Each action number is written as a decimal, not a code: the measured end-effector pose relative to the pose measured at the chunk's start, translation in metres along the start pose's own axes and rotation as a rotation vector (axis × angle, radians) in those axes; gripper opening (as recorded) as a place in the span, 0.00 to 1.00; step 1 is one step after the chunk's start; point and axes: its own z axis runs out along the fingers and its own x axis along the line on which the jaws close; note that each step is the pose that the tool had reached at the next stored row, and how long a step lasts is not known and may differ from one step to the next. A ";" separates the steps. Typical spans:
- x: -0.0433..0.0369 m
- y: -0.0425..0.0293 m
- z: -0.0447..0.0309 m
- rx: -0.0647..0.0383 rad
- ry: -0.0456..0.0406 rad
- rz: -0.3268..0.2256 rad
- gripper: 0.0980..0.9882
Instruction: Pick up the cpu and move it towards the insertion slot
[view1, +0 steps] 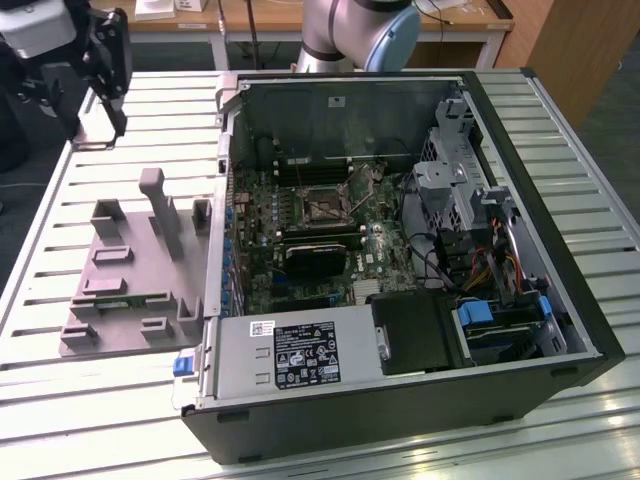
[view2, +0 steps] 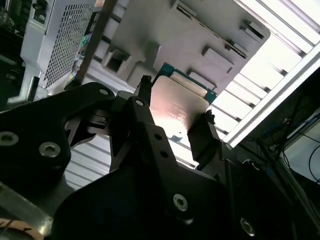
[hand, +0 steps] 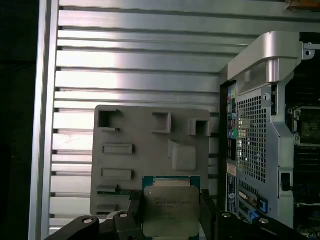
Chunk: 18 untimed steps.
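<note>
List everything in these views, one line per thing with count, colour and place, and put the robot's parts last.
table: one, silvery slatted metal, under everything.
computer case: one, black, open, on the table at the exterior view's right.
motherboard: one, green, inside the case.
insertion slot: one, dark with a metal frame, on the motherboard.
power supply: one, silver-grey, inside the case along one edge.
fixture plate: one, grey, on the table beside the case at the exterior view's left.
cpu: one, silvery top with a green edge, raised off the table in the gripper.
gripper: one, black, shut on two sides of the cpu.
arm: one, silver and blue, behind the case.
</note>
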 end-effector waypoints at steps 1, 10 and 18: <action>-0.0047 0.0000 0.0002 0.000 0.0005 0.000 0.50; -0.0456 -0.0005 0.0018 0.000 0.0056 0.000 0.50; -0.0819 -0.0008 0.0032 0.000 0.0111 0.001 0.50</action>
